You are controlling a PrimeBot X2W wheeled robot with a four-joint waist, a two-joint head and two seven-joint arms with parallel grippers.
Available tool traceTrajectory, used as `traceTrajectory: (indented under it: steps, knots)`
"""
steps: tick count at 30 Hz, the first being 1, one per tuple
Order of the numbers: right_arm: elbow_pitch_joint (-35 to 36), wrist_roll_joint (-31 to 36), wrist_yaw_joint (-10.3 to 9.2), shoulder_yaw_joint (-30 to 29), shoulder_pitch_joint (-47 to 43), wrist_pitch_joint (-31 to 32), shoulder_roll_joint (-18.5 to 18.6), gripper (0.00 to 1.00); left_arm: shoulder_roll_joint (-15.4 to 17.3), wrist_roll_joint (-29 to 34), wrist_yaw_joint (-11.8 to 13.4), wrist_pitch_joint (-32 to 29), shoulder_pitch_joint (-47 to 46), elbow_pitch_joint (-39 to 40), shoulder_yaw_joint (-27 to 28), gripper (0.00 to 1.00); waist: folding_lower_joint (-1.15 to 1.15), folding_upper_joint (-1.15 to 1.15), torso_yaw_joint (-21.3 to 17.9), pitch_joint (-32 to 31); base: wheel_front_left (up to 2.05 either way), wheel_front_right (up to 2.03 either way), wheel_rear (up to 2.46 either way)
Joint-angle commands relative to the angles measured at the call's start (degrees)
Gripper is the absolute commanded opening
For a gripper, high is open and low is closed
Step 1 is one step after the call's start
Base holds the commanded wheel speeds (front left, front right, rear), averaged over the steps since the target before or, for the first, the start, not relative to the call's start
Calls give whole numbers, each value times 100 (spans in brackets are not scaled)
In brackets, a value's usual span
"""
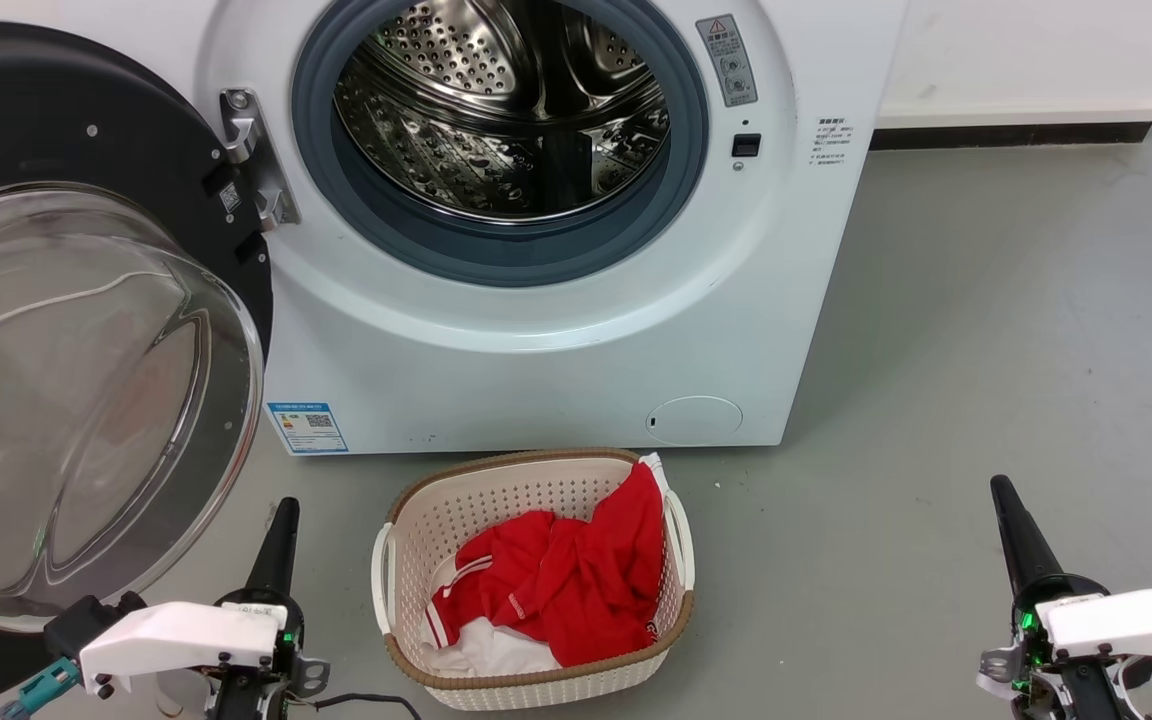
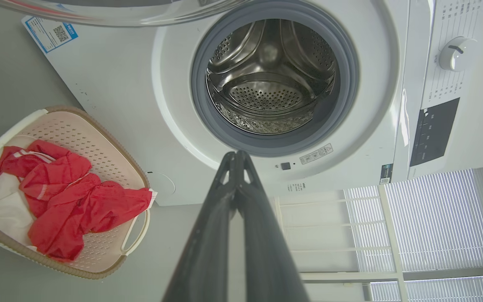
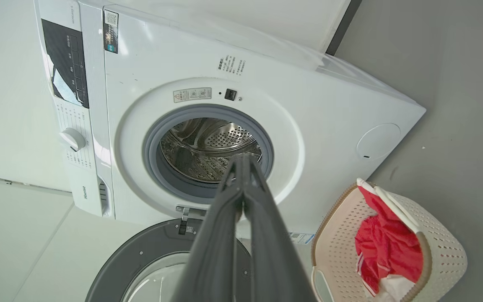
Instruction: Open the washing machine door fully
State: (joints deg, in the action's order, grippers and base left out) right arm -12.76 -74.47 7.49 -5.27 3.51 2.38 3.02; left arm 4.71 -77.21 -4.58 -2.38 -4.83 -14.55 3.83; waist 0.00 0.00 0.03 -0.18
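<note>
Wide swing here: the washing machine door (image 1: 86, 330) stands out at the left of the washing machine (image 1: 536, 370), porthole bare. The head view's edge cuts off the door's far side, and its lower rim slips behind the left gripper (image 1: 281, 535). That gripper and the right gripper (image 3: 243, 161) sit low, fingers pressed together, holding nothing. The door looks fully back, though the angle is hard to read.

left end effector (image 1: 284, 512) closed, right (image 1: 1002, 492) closed
</note>
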Motion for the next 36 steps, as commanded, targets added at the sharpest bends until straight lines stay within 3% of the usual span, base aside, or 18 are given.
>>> traceTrajectory:
  steps: [1, 36]
  knots:
    - [13, -149, 1, -20, 115, 32, 19, 0, -15, -114, -71, -32, -105, 51, 31, 0, 0, 0, 0, 1, 0, 0, 0]
    - [-129, -1749, 0, -109, 300, 399, 9, 0, -185, -1470, -296, -411, -163, 58, 284, 0, 0, 0, -3, 34, 0, 0, 0]
